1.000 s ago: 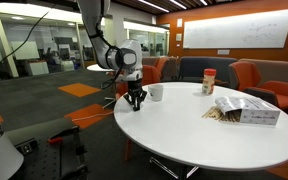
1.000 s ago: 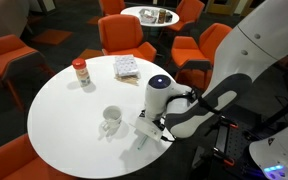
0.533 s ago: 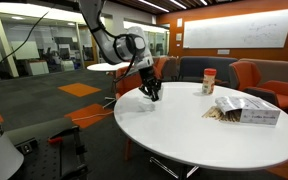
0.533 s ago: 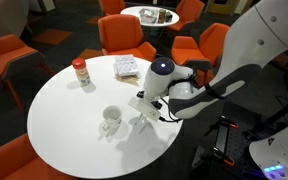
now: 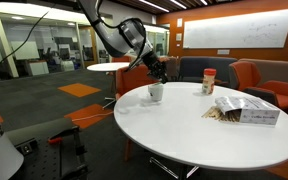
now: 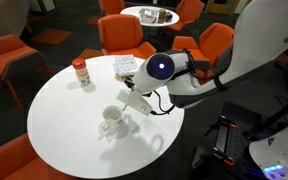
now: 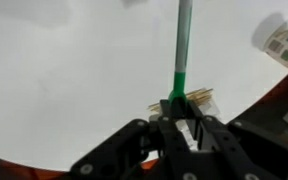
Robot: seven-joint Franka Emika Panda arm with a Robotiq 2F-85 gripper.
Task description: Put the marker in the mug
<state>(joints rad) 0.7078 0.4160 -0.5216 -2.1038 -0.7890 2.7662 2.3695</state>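
My gripper is shut on the marker, a thin stick with a green lower part and a grey upper part that points away from the jaws in the wrist view. The white mug stands near the table's edge. In both exterior views the gripper hangs tilted just above and beside the mug, apart from it. In an exterior view the gripper is right next to the mug's rim. The mug is out of the wrist view.
A jar with an orange-red lid stands further back on the round white table; it also shows in an exterior view. An open box of wooden sticks lies near the far edge. Orange chairs ring the table.
The arm has risen from the table's edge and swung over toward the mug with the marker in the jaws. The mug, jar and box have not moved.
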